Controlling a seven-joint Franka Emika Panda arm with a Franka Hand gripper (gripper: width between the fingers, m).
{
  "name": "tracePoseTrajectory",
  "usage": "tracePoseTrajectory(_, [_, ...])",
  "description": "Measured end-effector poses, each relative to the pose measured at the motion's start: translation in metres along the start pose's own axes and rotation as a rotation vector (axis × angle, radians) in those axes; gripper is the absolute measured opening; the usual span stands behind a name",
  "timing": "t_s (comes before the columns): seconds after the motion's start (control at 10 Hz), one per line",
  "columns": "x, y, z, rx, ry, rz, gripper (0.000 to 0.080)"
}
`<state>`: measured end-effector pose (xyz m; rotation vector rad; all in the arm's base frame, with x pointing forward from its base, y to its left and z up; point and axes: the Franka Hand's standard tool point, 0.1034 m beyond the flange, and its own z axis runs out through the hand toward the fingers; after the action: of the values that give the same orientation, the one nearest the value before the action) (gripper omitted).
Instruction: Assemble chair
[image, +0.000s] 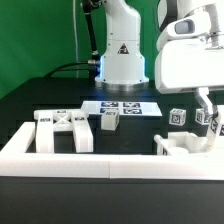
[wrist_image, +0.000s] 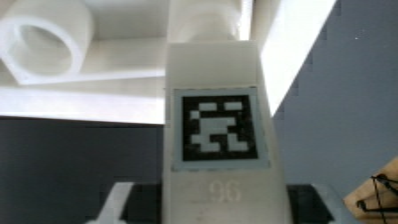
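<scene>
In the wrist view a white square post (wrist_image: 217, 70) with a black-and-white tag (wrist_image: 217, 124) runs straight out from between my fingers (wrist_image: 118, 200). My gripper (wrist_image: 217, 206) is shut on its near end. Beyond the post lies a white chair part with a round hole (wrist_image: 54, 45). In the exterior view my gripper (image: 205, 108) hangs low at the exterior view's right, over tagged white pieces (image: 203, 120) and a low white part (image: 185, 146). The cross-braced frame (image: 64, 131) stands at the exterior view's left, and a short tagged post (image: 110, 120) is beside it.
The marker board (image: 126, 105) lies flat in front of the robot base (image: 122, 62). A long low white border wall (image: 100, 160) runs along the front of the black table. Another tagged block (image: 178, 118) sits close to my gripper.
</scene>
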<state>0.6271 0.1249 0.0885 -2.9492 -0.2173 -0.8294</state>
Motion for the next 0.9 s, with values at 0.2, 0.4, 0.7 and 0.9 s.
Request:
tracePoseTrajectory(0.2, [-0.004, -0.002, -0.001, -0.001, 0.051, -0.006, 0.0291])
tracePoseTrajectory(0.4, [-0.013, -0.002, -0.001, -0.003, 0.080, -0.019, 0.0291])
tracePoseTrajectory(0.7, [-0.014, -0.002, -0.001, -0.004, 0.080, -0.035, 0.0291])
tracePoseTrajectory(0.9, [-0.017, -0.002, 0.001, -0.003, 0.051, -0.042, 0.0391])
